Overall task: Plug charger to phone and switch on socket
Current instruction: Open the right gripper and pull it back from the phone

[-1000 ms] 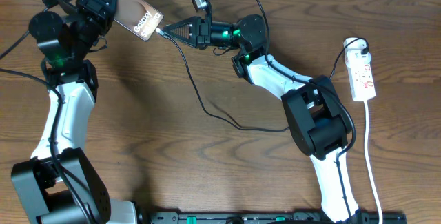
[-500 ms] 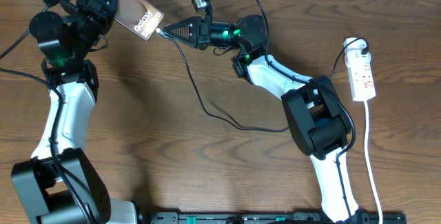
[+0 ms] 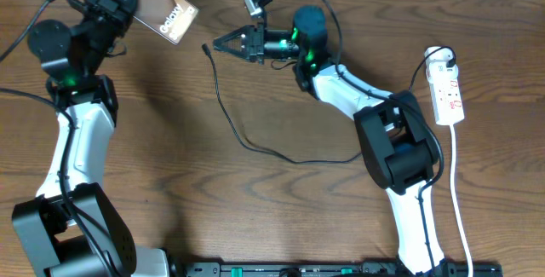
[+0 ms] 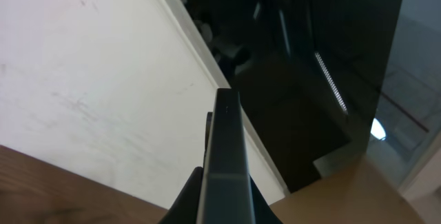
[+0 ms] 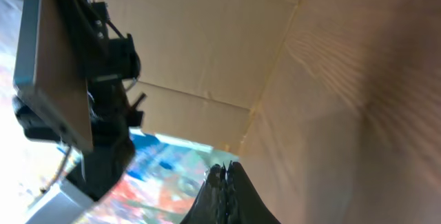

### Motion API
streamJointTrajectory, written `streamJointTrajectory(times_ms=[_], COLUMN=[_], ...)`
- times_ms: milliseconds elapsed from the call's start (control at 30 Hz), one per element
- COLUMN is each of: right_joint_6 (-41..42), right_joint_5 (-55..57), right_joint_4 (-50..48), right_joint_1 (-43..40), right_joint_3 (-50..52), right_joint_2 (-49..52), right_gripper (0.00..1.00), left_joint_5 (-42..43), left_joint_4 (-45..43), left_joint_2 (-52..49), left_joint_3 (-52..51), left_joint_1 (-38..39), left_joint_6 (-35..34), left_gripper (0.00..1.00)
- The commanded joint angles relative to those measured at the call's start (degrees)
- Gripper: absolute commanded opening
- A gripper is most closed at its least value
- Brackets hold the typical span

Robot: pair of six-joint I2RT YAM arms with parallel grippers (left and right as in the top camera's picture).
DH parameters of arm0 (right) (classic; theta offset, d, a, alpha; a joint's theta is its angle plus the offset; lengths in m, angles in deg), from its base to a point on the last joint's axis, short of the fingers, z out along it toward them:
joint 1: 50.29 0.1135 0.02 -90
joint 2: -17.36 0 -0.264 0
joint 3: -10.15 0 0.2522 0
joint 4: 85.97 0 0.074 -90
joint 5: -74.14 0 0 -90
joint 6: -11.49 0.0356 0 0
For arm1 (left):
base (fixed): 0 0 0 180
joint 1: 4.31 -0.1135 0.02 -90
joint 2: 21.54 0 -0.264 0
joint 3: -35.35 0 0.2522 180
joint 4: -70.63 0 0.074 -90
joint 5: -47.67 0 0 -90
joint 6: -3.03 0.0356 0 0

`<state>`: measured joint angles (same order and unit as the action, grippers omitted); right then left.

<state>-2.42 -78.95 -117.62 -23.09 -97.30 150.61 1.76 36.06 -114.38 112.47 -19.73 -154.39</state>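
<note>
The phone [image 3: 167, 15] has a mirrored back with "Galaxy" lettering. My left gripper [image 3: 128, 2] is shut on it and holds it raised at the far left; the left wrist view shows it edge-on [image 4: 224, 162], the right wrist view from the side [image 5: 52, 65]. The charger, a thin black cable [image 3: 230, 124], trails across the table. Its plug tip [image 3: 205, 49] is free, apart from the phone and just left of my right gripper [image 3: 216, 43]. That gripper's fingertips [image 5: 224, 170] meet with nothing seen between them. The socket, a white power strip [image 3: 447, 89], lies far right.
The strip's white cord [image 3: 457, 192] runs down the right side toward the table's front. The charger's black plug [image 3: 444, 56] sits in the strip's far end. The wooden table's far edge is just behind the phone.
The phone has moved up and left, away from the cable tip. My right gripper has drawn back to the right. The cable tip is out of the jaws and off the phone.
</note>
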Motion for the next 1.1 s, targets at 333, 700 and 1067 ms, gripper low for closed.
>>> streamJointTrajectory(times_ms=[333, 700, 1067], right_joint_6=[-21.7, -31.39, -53.64], right_joint_5=[-11.26, 3.32, 35.41], right_joint_4=[4.5, 20.9, 64.7], right_joint_1=[-5.79, -5.73, -2.56], right_joint_3=[-0.44, -0.46, -12.5], right_joint_2=[0.13, 0.13, 0.13], right_gripper=[0.01, 0.99, 0.99], left_joint_5=[3.89, 3.89, 3.87], left_joint_4=[-1.55, -4.74, -4.76], left_joint_2=[1.11, 1.11, 1.11], left_joint_3=[0.63, 0.63, 0.63], left_joint_1=[-1.27, -1.29, -1.29], left_joint_6=[-2.8, -4.48, -4.44], left_gripper=[0.08, 0.07, 0.07])
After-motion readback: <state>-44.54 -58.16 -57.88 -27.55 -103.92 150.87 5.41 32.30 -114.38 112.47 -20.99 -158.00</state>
